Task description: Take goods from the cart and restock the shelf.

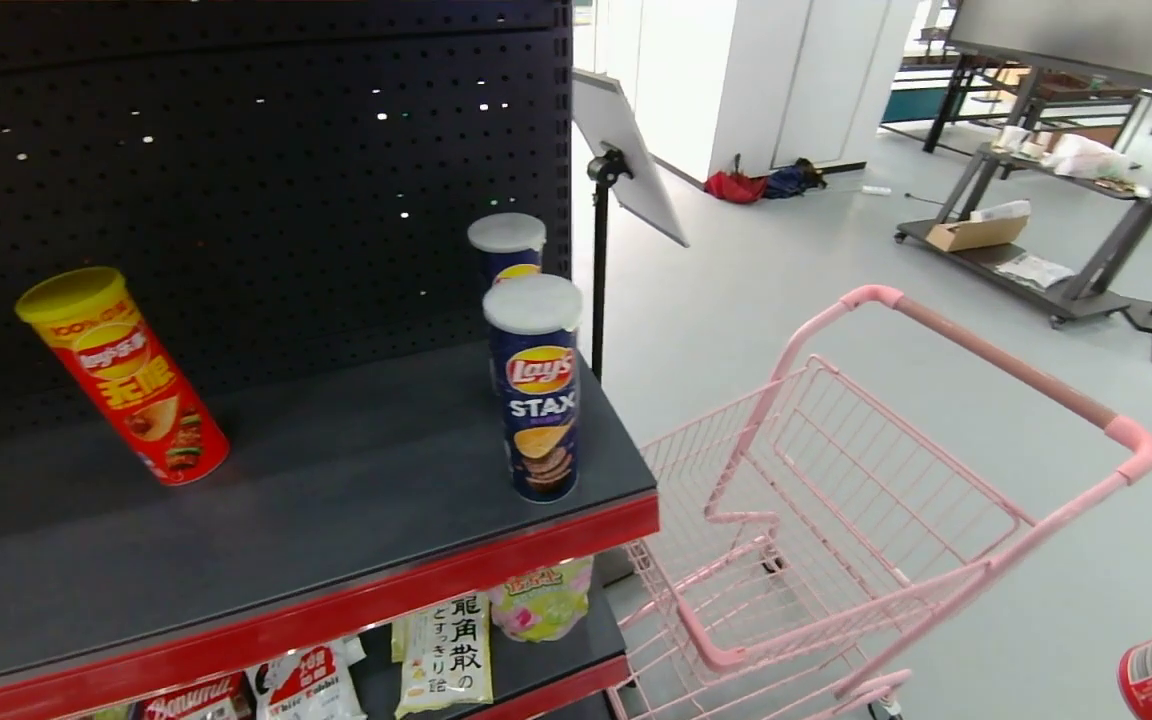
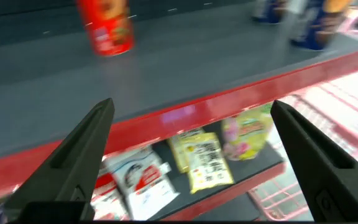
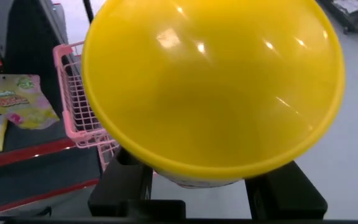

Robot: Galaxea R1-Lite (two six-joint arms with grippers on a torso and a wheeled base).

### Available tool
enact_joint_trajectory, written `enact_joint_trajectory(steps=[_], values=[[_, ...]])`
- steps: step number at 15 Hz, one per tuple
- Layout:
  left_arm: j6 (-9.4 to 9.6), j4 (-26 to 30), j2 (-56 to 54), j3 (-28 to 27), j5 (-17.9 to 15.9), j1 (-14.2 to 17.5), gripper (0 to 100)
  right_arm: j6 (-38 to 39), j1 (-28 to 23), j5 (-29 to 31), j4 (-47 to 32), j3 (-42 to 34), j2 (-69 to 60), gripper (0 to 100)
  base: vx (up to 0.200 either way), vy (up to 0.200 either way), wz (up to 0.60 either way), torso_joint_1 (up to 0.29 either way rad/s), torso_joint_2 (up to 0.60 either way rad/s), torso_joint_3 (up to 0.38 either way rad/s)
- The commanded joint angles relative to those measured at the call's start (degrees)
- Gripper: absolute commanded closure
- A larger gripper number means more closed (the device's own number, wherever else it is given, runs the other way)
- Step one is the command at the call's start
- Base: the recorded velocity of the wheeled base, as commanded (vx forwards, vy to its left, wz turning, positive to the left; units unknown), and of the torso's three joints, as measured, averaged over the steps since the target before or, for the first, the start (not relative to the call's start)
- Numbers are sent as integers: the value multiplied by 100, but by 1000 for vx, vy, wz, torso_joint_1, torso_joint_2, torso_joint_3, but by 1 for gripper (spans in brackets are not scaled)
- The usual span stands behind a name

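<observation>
Shelf at ten o'clock. Right gripper pinches the chip can by its sides; likely light, slippery. Left gripper open, empty.

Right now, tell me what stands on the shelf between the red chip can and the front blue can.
Nothing: the head view shows only bare shelf board between the red chip can and the front blue can.
</observation>
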State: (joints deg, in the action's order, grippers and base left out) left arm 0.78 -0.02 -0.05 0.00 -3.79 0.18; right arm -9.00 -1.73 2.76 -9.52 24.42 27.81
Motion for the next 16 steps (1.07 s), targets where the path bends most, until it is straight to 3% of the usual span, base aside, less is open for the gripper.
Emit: enact_joint_trajectory(steps=[1,7,11,16], values=[[1,-6,5,-9,1,-1,0,-6,6,-3,-6,-42,-30,100,0,0,600,12,7,-2],[1,-6,5,0,1,-1,0,-6,6,-3,3,-174,-118,100,0,0,600,1,4,0],[10,-6,5,0,-8,-1,0,12,24,-21,-6,-447,-830,100,0,0,0,0,0,0],[10,-6,5,0,-8,-1,0,12,85,-29,-59,-658,-1392,100,0,200,0,4,-2,-2]])
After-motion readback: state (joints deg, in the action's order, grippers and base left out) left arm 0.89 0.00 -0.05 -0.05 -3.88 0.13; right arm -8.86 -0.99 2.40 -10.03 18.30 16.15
